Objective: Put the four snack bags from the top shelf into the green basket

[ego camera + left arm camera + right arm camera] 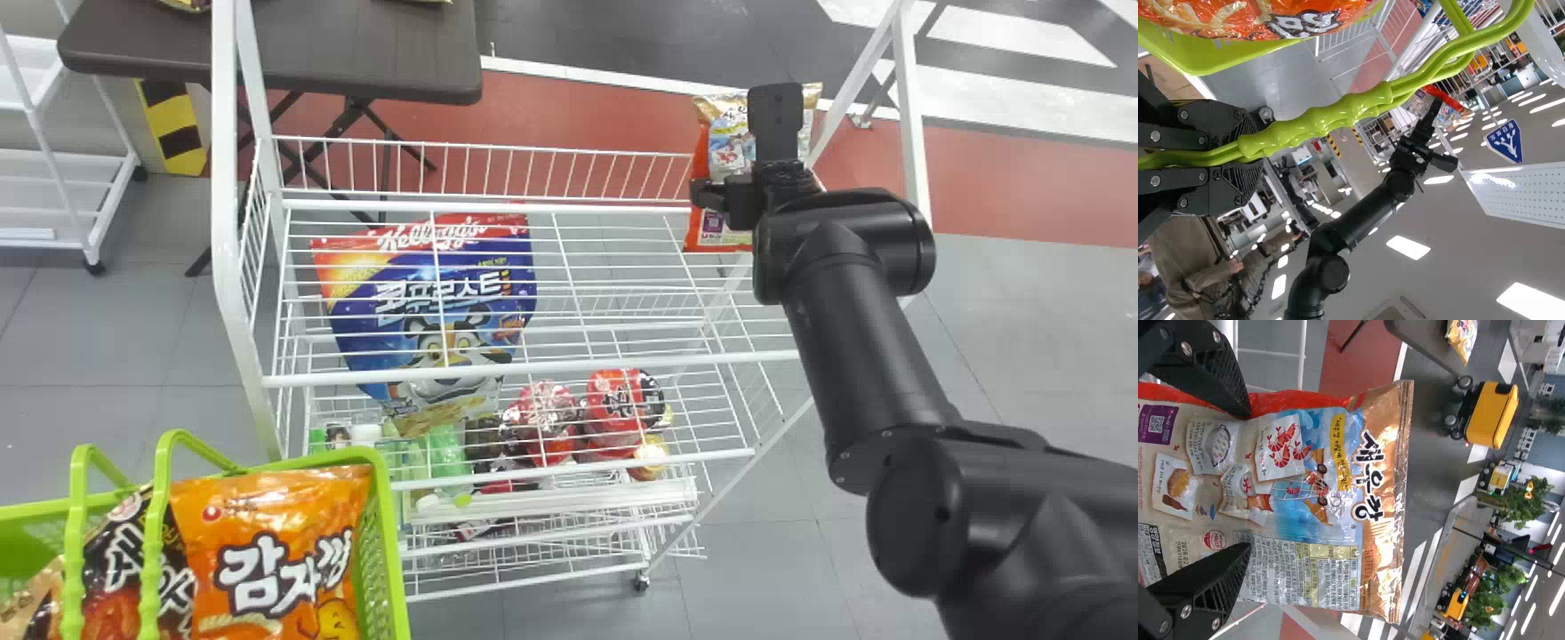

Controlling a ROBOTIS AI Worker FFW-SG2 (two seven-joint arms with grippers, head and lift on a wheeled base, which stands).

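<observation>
The right gripper is hovering with fingers spread, a snack bag standing upright before it; the left gripper is pinching the green basket's handles.

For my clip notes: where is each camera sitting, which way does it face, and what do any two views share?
Head view: on the head, looking forward and down at the rack and green basket; the right arm shows.
Left wrist view: on the left wrist, looking along the basket handles in the left gripper, toward the right arm.
Right wrist view: on the right wrist, facing a snack bag between the right gripper's parted fingers.
The head and right wrist views share that bag.
</observation>
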